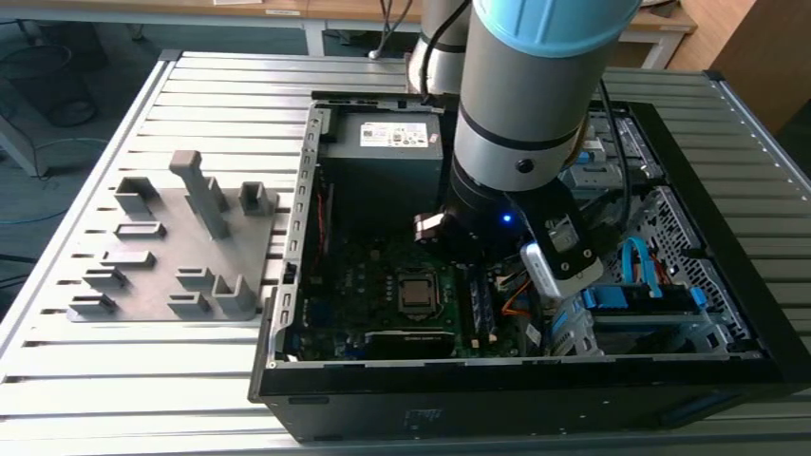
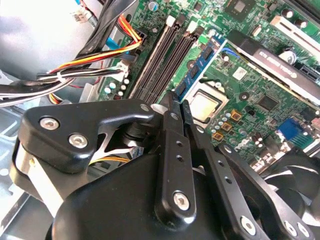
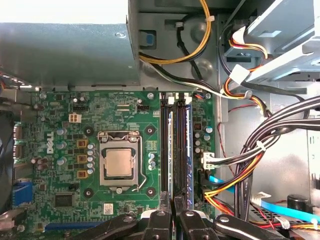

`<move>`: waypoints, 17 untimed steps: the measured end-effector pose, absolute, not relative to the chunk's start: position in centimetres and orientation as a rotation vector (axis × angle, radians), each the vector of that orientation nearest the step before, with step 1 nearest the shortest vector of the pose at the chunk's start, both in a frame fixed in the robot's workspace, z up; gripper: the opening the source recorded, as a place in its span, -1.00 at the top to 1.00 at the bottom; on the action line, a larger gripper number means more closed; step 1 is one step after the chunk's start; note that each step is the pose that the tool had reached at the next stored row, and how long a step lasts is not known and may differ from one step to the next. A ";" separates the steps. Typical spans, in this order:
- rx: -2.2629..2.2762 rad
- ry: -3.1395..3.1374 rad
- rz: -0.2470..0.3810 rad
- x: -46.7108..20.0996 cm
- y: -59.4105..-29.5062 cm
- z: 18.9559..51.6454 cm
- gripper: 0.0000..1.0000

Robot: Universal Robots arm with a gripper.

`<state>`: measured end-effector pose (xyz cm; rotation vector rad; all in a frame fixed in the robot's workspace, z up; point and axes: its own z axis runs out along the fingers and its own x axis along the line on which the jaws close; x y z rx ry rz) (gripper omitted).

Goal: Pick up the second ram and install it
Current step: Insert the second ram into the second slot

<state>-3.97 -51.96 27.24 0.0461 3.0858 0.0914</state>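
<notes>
As it seats: black gripper (image 2: 178, 101) clamped on the second ram (image 2: 200, 64), a thin blue-green board strip.
Slot: beside the square silver CPU socket (image 2: 205, 106).
Care: best pressed straight, evenly.

case (image 1: 507, 408): open, lying on slatted table (image 1: 127, 399)
fixture (image 1: 171, 275): grey, beside case
cpu (image 3: 119, 163): on green motherboard (image 3: 65, 115)
cables (image 3: 270, 135): bundled beside motherboard

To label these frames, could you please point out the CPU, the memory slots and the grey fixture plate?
CPU (image 3: 119, 163): first wrist view, centre of its metal lid.
memory slots (image 3: 163, 145): first wrist view, midway along the slot nearest the CPU.
grey fixture plate (image 1: 146, 290): exterior view, bare flat base.
</notes>
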 end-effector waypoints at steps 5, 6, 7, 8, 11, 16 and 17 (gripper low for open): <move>0.047 3.086 0.091 -4.0 -52.0 27.2 0.73; 0.047 3.086 0.092 -4.0 -52.0 27.2 0.73; 0.047 3.086 0.092 -4.0 -52.0 27.1 0.73; 0.047 3.086 0.092 -4.0 -52.0 27.1 0.73; 0.047 3.086 0.092 -4.0 -51.8 26.9 0.73; 0.048 3.086 0.091 -4.0 -51.0 26.6 0.73; 0.049 3.086 0.091 -4.0 -50.9 26.5 0.73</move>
